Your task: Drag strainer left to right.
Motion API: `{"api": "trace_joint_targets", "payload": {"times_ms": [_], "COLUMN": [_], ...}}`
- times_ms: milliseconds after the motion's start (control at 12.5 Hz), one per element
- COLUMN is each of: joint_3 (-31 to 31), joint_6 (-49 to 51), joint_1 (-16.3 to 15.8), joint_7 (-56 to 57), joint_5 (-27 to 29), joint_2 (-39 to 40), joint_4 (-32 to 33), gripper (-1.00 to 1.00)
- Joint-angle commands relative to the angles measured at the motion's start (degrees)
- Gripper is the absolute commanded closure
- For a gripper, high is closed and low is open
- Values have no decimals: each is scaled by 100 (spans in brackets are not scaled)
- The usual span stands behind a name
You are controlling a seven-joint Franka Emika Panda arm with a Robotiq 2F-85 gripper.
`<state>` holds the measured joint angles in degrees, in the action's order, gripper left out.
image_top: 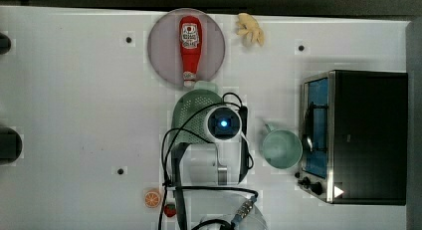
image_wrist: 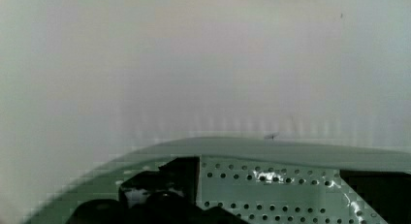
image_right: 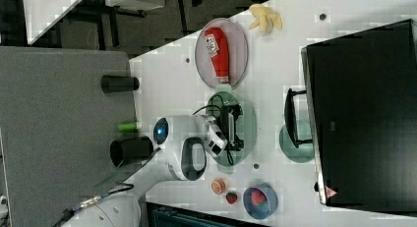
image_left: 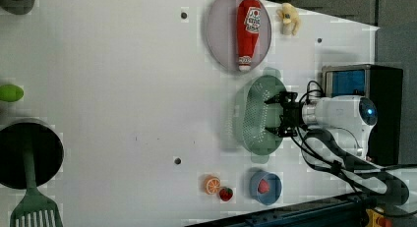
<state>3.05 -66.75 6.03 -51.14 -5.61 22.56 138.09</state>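
White surface point(image_top: 74, 115); black toaster oven point(image_top: 368, 135) at the top view's right edge. Strainer point(image_left: 251, 114) lies mid-frame in the left view, long axis running up-down the frame, just below the plate point(image_left: 219, 35) carrying the ketchup bottle point(image_left: 247, 30). Tool point(image_left: 276, 116) sits inside the bowl, fingers spread wide, gripping nothing. In the top view, the mint mug point(image_top: 281, 149) stands right of the strainer, likely in the drag path.
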Motion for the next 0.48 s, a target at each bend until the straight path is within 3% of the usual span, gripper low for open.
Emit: {"api": "trace_joint_targets", "payload": {"times_ms": [80, 480], "joint_3": [-350, -797], "joint_6": [42, 33], "joint_1": [-75, -71], "joint_7": [724, 1061], "joint_5": [56, 56], "joint_2": [-91, -94], "joint_4": [-50, -53], "gripper": [-100, -100]}}
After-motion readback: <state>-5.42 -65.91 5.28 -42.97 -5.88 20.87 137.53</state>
